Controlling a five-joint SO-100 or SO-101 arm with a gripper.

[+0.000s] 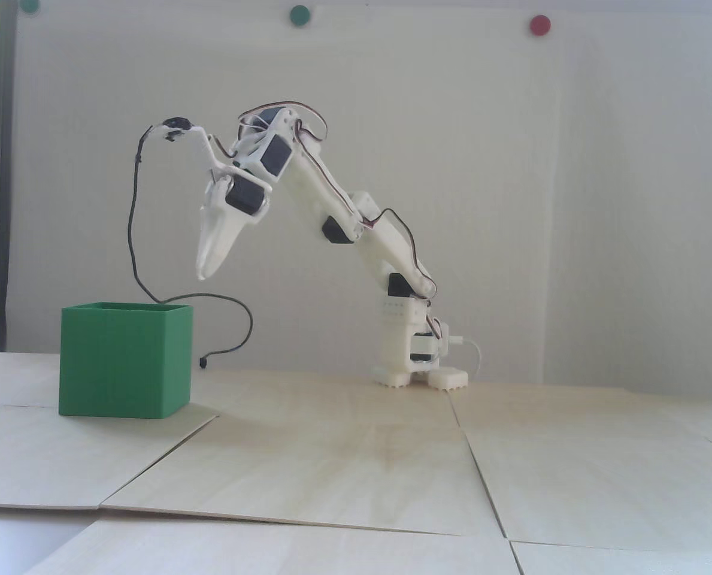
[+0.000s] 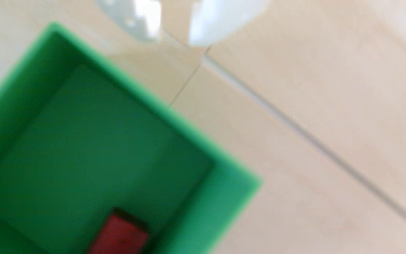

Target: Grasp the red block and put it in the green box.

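The green box (image 1: 125, 365) is sitting at the left of the fixed view on the pale tabletop (image 1: 356, 467), and the red block (image 2: 120, 235) is lying inside it, down on the floor of the box near one wall as the wrist view is showing it, blurred but plainly red against the green. A loose black cable (image 1: 133, 215) is looping down from the wrist camera and draping just behind the box's rim, and that is the thing to be watching: if the arm is swinging away, that slack could be catching the thin wall and dragging or tipping the box. Moving right, the hand (image 1: 203, 272) is hanging in the air above and just to the right of the box's opening, pointing down, carrying nothing; in the wrist view its two white fingertips (image 2: 204, 34) are looking blurred, with nothing held between them, and the blur is making the gripper's width hard to judge. The job is looking done, so the remaining risk is a low retreat: a dip toward the near wall could be knocking the box and spilling the block. Further right the arm's base (image 1: 412, 365) is standing well clear of everything
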